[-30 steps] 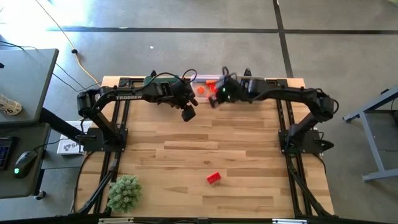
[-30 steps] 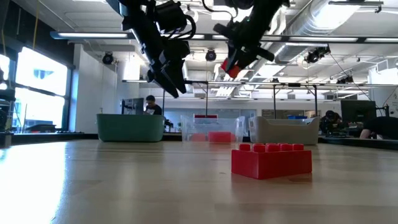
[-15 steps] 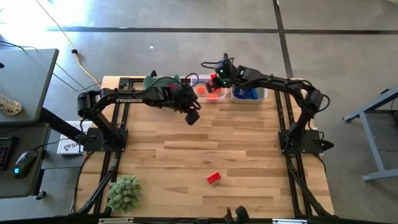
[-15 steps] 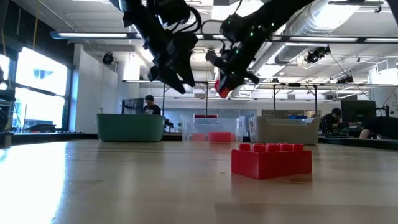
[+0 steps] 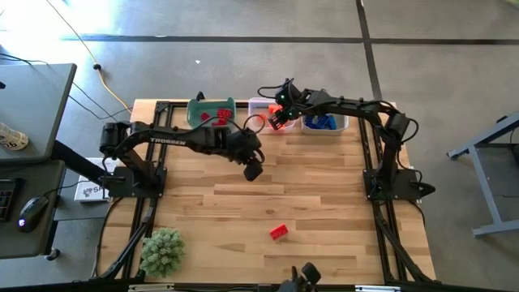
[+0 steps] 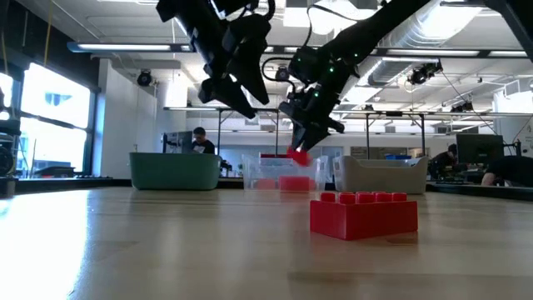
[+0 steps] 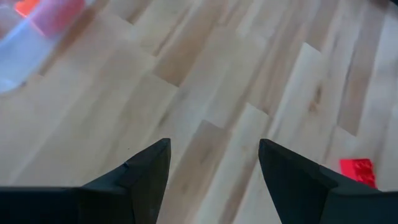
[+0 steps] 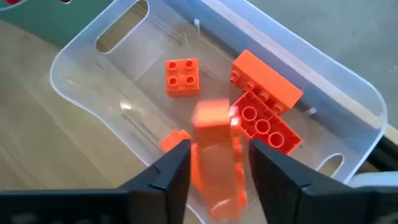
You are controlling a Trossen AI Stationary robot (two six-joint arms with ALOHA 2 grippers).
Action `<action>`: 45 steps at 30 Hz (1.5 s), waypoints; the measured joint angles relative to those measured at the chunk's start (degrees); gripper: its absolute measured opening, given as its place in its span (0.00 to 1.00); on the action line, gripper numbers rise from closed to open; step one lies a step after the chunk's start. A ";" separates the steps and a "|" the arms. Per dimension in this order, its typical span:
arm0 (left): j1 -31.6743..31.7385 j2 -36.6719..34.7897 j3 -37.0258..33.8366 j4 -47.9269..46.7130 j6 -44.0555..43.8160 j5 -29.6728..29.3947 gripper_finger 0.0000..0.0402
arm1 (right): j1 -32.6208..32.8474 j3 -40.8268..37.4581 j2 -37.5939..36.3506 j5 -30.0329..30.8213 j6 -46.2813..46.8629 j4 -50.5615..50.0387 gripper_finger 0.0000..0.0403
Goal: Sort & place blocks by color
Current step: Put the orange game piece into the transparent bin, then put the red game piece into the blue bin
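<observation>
My right gripper hangs open over the clear bin at the table's far edge. An orange block shows as a blur between and below its fingers, and just under the fingertips in the low view. Several orange blocks lie on the bin's floor. My left gripper is open and empty above the middle of the table. A red block rests studs up on the table toward the near edge; it also shows in the left wrist view.
A green bin with red blocks stands left of the clear bin, and a pale bin with blue blocks stands right of it. A fuzzy green ball sits at the near left corner.
My right gripper has gone toward the far edge, over the clear bin, and down, and the orange block it carried now smears downward out of its fingers. My left gripper has gone toward the near edge and a little right, still open.
</observation>
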 joint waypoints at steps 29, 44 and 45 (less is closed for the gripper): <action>-12.70 0.00 0.00 -14.61 -14.42 -6.31 0.58 | 3.65 0.00 -12.99 -26.43 -4.40 -19.53 0.48; -13.58 -0.32 0.00 -31.07 -7.52 -8.34 0.58 | 22.95 0.00 -12.96 -24.38 -3.94 -24.38 0.48; -13.65 -0.39 0.00 -31.71 -6.98 -8.60 0.58 | 24.24 0.00 -12.96 -24.30 -3.94 -24.03 0.48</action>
